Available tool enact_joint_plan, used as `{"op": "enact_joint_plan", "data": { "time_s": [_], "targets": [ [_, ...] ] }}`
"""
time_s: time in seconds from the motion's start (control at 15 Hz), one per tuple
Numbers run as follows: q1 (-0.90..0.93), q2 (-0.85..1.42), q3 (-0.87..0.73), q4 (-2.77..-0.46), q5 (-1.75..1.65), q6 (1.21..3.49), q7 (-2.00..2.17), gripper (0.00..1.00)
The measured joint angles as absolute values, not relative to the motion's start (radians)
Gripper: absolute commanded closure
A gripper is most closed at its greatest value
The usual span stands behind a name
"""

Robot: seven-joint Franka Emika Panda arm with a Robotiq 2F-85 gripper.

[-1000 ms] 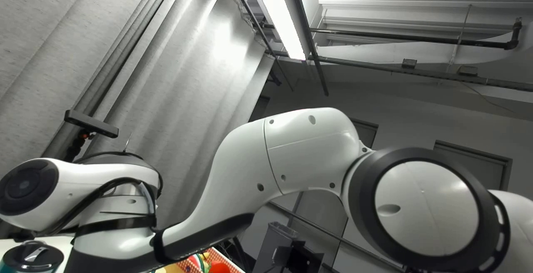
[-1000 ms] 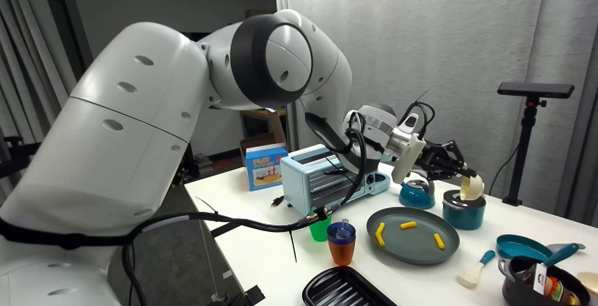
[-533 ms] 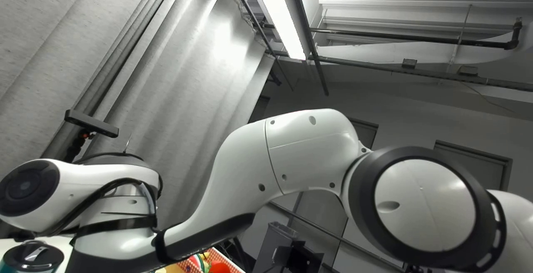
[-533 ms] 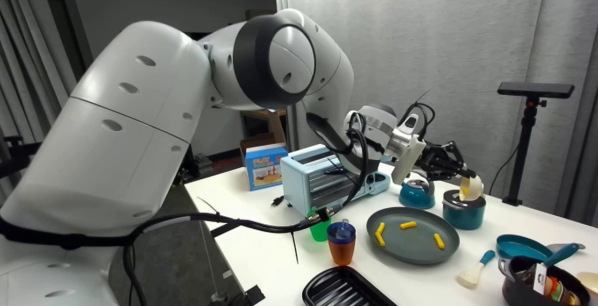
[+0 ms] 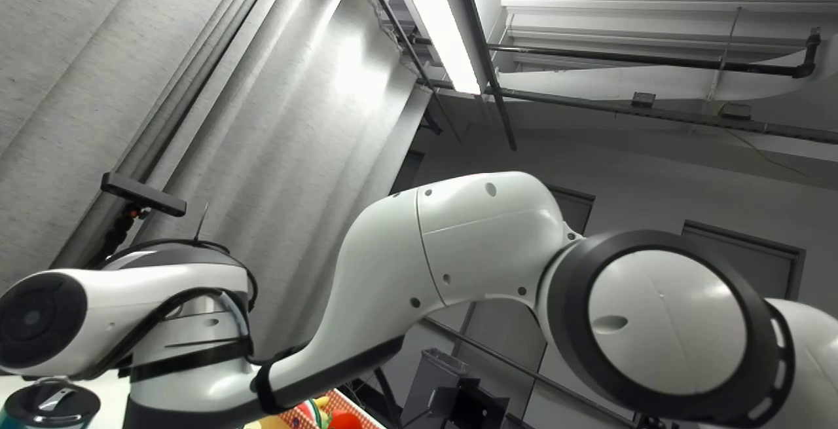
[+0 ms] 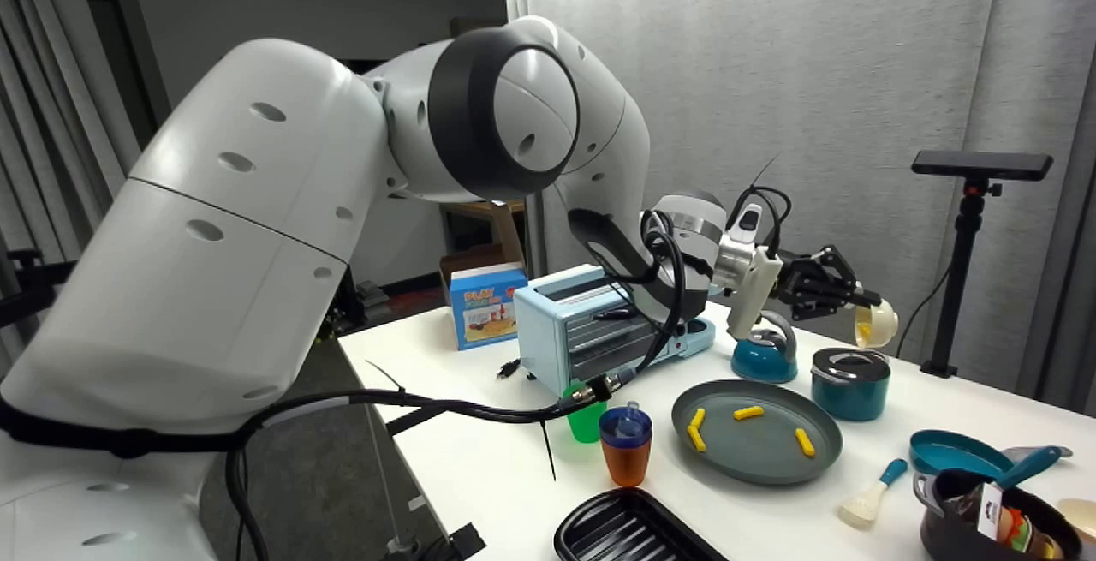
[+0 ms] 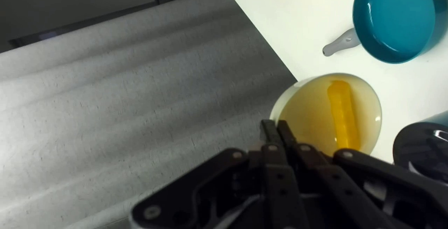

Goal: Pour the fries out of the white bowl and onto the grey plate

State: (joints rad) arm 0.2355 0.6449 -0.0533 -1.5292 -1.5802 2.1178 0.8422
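My gripper (image 6: 866, 296) is shut on the rim of the white bowl (image 6: 887, 319), one finger inside and one outside in the wrist view (image 7: 277, 126). The bowl is tilted in the air, above and behind the teal pot. One yellow fry (image 7: 344, 117) lies inside the bowl (image 7: 308, 113) in the wrist view. The grey plate (image 6: 745, 454) lies on the table, left of and in front of the bowl in an exterior view. Several fries (image 6: 748, 413) lie on the plate, one near its right side (image 6: 805, 442). Gripper, bowl and plate are out of sight in an exterior view filled by the arm (image 5: 458, 239).
A teal lidded pot (image 6: 849, 390) stands below the bowl, beside a teal kettle (image 6: 765, 360). A light blue toaster oven (image 6: 591, 321) stands under the arm. Cups (image 6: 626, 450), a black tray (image 6: 634, 531), a spatula (image 6: 869, 497), a teal pan (image 6: 957, 453) and a black pot (image 6: 950, 527) surround the plate.
The gripper and bowl have moved up and to the right in an exterior view, off from in front of the teal pot, and the bowl's tilt has changed. The fries on the plate have not moved.
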Motion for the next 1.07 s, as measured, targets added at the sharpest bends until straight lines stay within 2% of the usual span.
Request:
{"op": "enact_joint_plan", "data": {
  "time_s": [0.67,1.07],
  "targets": [
    [0.227,0.645,-0.031,-1.543,-1.676,2.061,0.967,0.99],
    [0.169,0.645,0.051,-1.559,-1.541,2.09,0.971,0.99]
  ]
}}
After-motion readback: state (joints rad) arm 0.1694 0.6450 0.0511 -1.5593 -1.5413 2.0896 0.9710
